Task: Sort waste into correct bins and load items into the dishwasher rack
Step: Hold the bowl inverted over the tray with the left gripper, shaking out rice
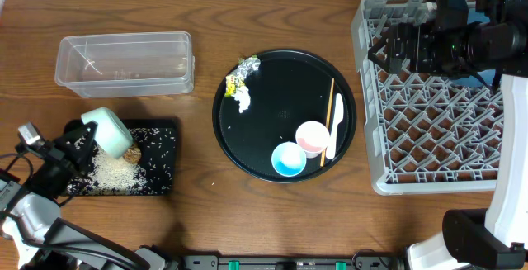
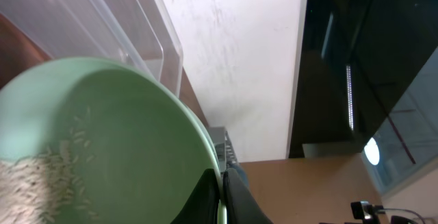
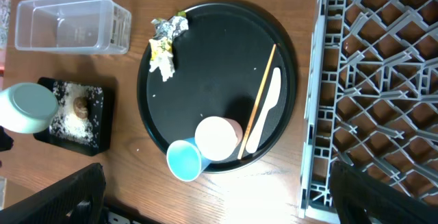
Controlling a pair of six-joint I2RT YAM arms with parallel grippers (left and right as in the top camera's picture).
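Light: bright, even, from above; soft shadow beside the clear tub (image 1: 124, 62).
Glare: pale patch on the tabletop (image 3: 274, 186) below the round black tray (image 3: 212, 66).
Focus: pale green bowl (image 2: 102, 142) blurred, close to lens.
Background: dark glass (image 2: 383, 59), one lamp reflection (image 2: 371, 152).

bowl (image 1: 107, 130) over the shallow tray (image 1: 168, 179), tub (image 1: 124, 62) behind it; round tray (image 1: 280, 88) between these and the rack (image 1: 429, 138).

Seeing green bowl (image 1: 107, 131) tipping on its side over small black tray (image 1: 172, 130), front left, w/ rice (image 1: 109, 169) + brown lump (image 1: 132, 154) lying in tray, few grains clinging inside bowl. Spotting clear tub (image 1: 124, 80) sitting upright just behind. Finding foil (image 1: 244, 70), yellow wrapper (image 1: 233, 82), paper scraps (image 1: 242, 98) bunching at round tray (image 1: 280, 88) back-left rim; pink cup (image 1: 312, 137), blue cup (image 1: 288, 158) touching near front; knife (image 1: 335, 125), chopsticks (image 1: 328, 117) lying alongside. Noting grey rack (image 1: 429, 138) sitting far right.
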